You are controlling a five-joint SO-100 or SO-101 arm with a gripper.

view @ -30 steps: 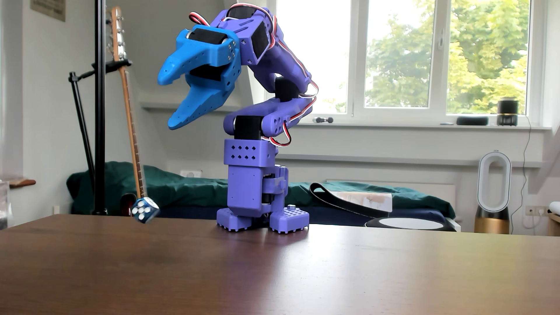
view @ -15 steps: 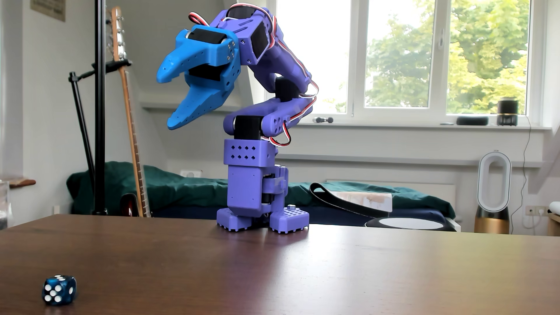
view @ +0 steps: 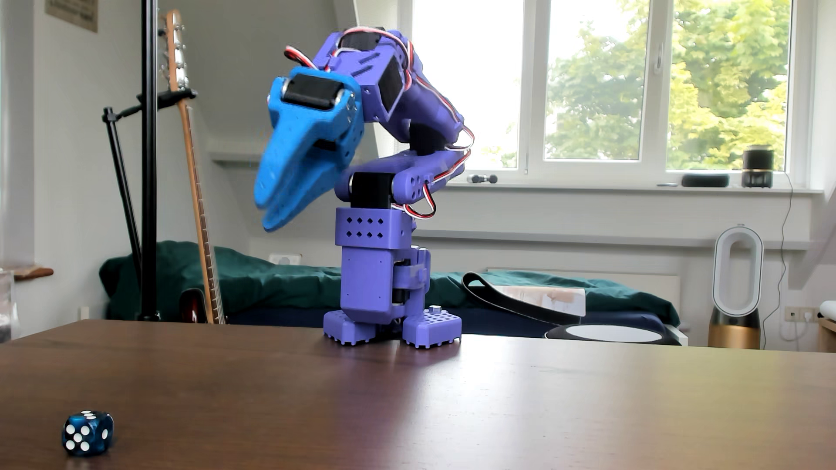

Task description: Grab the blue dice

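The blue dice is a small marbled dark-blue cube with white pips. It sits on the brown wooden table at the near left corner of the view. The purple arm stands on its base at the table's far edge. Its bright-blue gripper hangs high above the table, pointing down and to the left. The two jaws lie nearly together with only a narrow slit between them, and nothing is held. The gripper is far above and behind the dice.
A black stand pole and a guitar rise behind the table's far left edge. A bed with a green cover, a white fan and a window lie beyond the table.
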